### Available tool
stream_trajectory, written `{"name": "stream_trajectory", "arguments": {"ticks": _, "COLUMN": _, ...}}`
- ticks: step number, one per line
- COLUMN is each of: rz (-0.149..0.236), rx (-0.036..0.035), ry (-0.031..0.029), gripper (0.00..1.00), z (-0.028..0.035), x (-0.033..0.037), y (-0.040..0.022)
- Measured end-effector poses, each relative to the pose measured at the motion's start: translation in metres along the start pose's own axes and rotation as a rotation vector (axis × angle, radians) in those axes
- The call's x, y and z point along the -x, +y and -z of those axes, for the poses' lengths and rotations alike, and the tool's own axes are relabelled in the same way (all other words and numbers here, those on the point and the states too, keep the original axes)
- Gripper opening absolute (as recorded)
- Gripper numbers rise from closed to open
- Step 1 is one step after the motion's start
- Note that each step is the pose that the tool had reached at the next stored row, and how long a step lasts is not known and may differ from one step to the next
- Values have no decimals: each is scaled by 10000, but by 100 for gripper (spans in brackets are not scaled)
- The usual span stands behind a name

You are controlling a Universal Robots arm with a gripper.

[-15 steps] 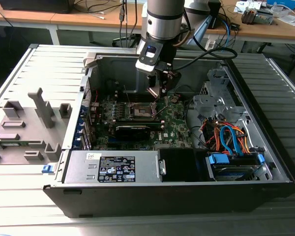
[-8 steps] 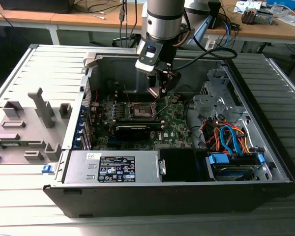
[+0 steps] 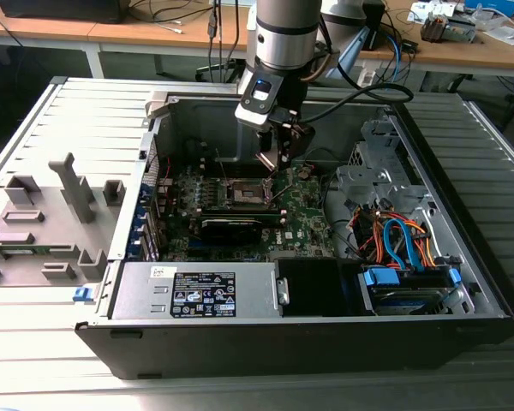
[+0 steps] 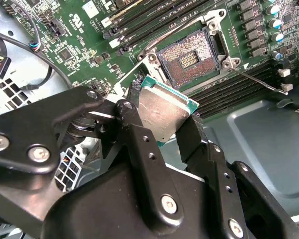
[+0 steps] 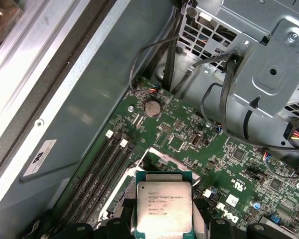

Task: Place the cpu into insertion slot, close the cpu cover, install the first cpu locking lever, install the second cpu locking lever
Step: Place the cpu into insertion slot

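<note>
A: None of the four jobs is done yet?
B: No. The gripper pinches the cpu by its edges, near the bare insertion slot, not in it.

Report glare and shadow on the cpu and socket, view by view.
Second wrist view: the cpu, clamped in the gripper, shows a pale sheen; the insertion slot is evenly lit. First wrist view: the cpu's top has a pale glare toward its lower part. Exterior view: the case interior sits dimmer than the table.

Small printed lines stand on the cpu.
</note>
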State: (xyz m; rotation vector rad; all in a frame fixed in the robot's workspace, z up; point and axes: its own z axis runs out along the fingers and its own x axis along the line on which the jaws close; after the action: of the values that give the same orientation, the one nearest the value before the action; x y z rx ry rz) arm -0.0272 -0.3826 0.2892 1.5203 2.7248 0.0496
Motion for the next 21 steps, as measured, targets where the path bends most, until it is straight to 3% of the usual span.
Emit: {"name": "stream_trajectory", "arguments": {"ticks": 21, "rz": -230, "rx": 0, "ry": -9, "gripper": 54, "z": -4, "x": 0, "y": 0}}
